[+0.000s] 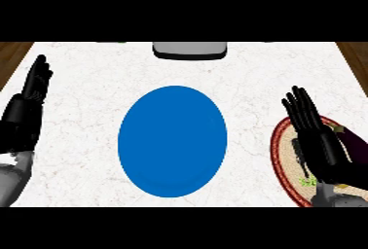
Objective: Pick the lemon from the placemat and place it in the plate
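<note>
A large blue plate (173, 141) lies in the middle of the white counter. At the right edge is a round placemat (284, 146), beige with a dark red rim. My right hand (320, 146) hovers over it, fingers straight and pointing away, holding nothing. A small yellow-green patch (307, 181) peeks out under the heel of that hand; it is part of the placemat's printed pattern. My left hand (25, 112) rests open at the left edge, fingers up.
A dark purple object (354, 143), like an eggplant, lies on the placemat's right part, partly behind my right hand. A grey-white object on a black base (190, 49) stands at the far middle edge. Wood shows beyond the counter's far corners.
</note>
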Robot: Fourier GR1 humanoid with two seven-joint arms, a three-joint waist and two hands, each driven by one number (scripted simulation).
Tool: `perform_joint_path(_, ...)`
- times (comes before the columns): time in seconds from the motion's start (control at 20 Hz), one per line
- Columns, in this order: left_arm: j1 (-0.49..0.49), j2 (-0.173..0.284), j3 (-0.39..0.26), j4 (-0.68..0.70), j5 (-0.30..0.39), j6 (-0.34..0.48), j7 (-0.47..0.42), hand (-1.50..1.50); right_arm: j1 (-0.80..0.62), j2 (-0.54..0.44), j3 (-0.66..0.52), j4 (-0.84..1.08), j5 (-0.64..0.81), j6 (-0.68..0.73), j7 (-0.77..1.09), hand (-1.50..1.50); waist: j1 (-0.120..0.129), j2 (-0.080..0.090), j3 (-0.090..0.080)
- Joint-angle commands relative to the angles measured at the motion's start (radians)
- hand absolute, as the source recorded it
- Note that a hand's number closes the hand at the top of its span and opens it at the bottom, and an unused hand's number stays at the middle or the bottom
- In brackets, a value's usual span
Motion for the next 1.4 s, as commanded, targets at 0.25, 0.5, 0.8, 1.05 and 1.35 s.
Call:
perform_joint_path(0.25, 0.166, -0.116, 0.001, 0.122, 0.133, -0.162, -0.105, 0.00, -0.078, -0.101, 0.058, 0.007, -0.124, 0.196, 0.283, 1.50, -0.008, 0.009, -0.001)
perform_joint_path(0.5, 0.203, -0.135, -0.004, 0.156, 0.168, -0.228, -0.122, 0.00, 0.128, -0.042, 0.001, 0.033, 0.222, -0.079, -0.162, -1.50, -0.032, 0.006, 0.004)
perform_joint_path(0.8, 0.181, -0.161, 0.012, 0.176, 0.134, -0.251, -0.118, 0.00, 0.294, -0.115, -0.072, 0.087, 0.255, -0.006, -0.499, -1.50, -0.027, 0.004, 0.004)
perform_joint_path(1.05, 0.198, -0.207, 0.008, 0.192, 0.092, -0.248, -0.163, 0.00, 0.362, -0.158, -0.181, -0.125, 0.234, -0.054, -0.328, -1.50, -0.029, 0.003, 0.003)
perform_joint_path(1.35, 0.207, -0.236, 0.011, 0.229, 0.084, -0.250, -0.191, 0.00, 0.453, -0.300, -0.215, -0.159, 0.396, -0.037, -0.227, -1.50, -0.032, 0.004, 0.002)
